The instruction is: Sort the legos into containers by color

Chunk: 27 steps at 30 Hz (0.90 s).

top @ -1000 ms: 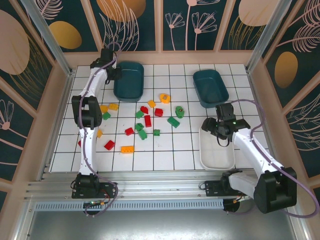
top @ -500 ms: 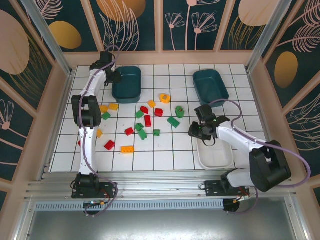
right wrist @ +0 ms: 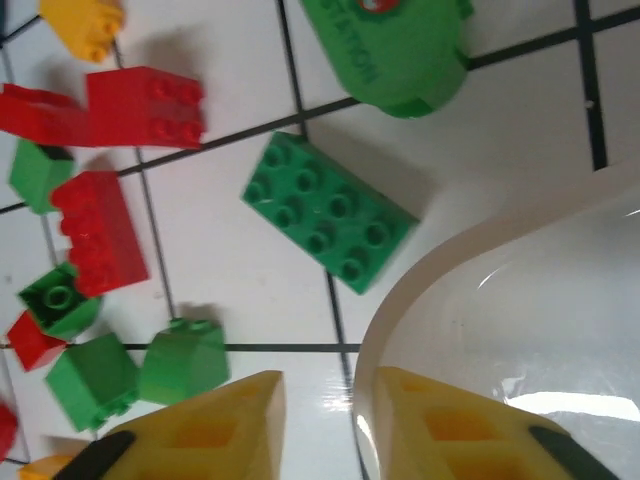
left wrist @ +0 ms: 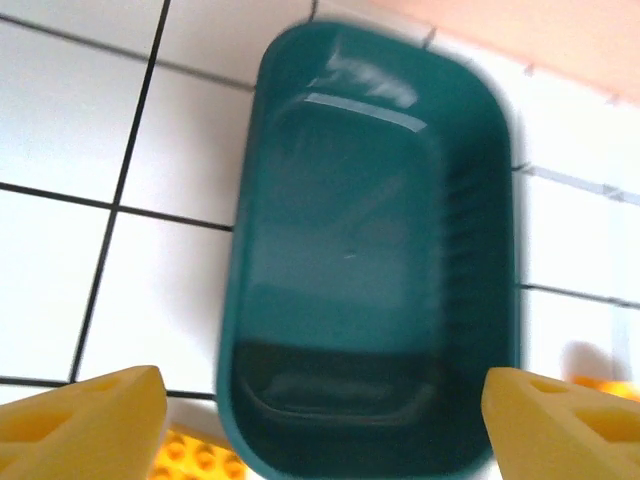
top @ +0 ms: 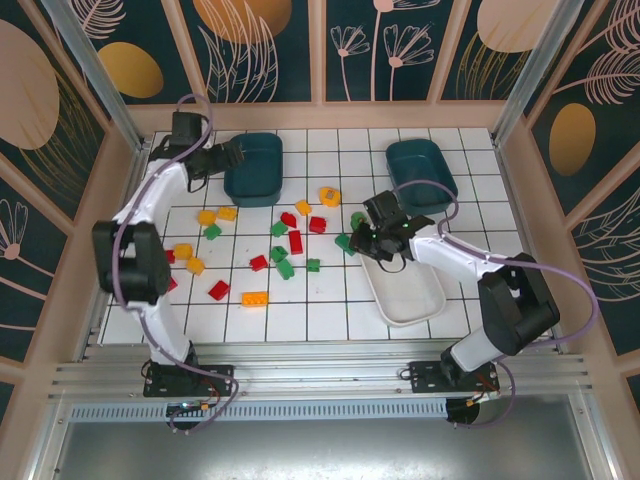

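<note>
At centre, right pincer [right wrist: 325, 400] is partly open at tray [right wrist: 430, 270] (white).

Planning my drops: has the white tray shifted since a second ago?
Yes. The white tray slid left toward the bricks, now skewed to the tile lines.

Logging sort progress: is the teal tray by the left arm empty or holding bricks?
Empty. The teal tray shows a bare floor in the left wrist view, with nothing lying inside it.

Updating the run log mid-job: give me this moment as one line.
left gripper: open by left teal tray | right gripper: partly open at white tray rim | legos: loose on table
</note>
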Tool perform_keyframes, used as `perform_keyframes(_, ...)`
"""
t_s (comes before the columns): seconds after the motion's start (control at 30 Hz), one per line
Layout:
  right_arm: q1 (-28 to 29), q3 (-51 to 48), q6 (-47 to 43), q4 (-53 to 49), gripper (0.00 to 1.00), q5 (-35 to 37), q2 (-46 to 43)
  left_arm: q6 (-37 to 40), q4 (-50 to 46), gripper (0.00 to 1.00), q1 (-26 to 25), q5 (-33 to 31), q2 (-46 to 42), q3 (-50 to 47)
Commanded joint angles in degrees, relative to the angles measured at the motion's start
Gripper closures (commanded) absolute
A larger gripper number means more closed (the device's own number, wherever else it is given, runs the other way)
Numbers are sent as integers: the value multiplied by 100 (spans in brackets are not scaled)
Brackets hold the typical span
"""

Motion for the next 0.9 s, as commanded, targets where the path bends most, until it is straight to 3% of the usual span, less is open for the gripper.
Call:
perform_keyframes(0.0,-8,565,-373,-457,61,175,-355,-791,1403,15,-69,845,-708,-1088)
perform_keyframes(0.07,-138,712,-866,-1163,51,795,-522,-961,1827,15,-241,1145,-1137,-1723)
perform_keyframes(0.17,-854,532,-1394,-1845,42,1553,-683,-1126,2272,15,-621,1274,-1708,-2520)
perform_keyframes(0.37,-1659,-145,-1590,-1718,33,1737,-937,-1755,3084,14,-923,1732,-2495,-3852)
perform_keyframes(0.7,-2107,-733,-1790,-1282,33,524,-756,-1610,2866,13,-920,1811,-3151,-4232)
perform_keyframes(0.87,-2083,-1092,-1641,-1278,40,-157,-1139,-1567,2786,13,-919,1753,-3274,-4267)
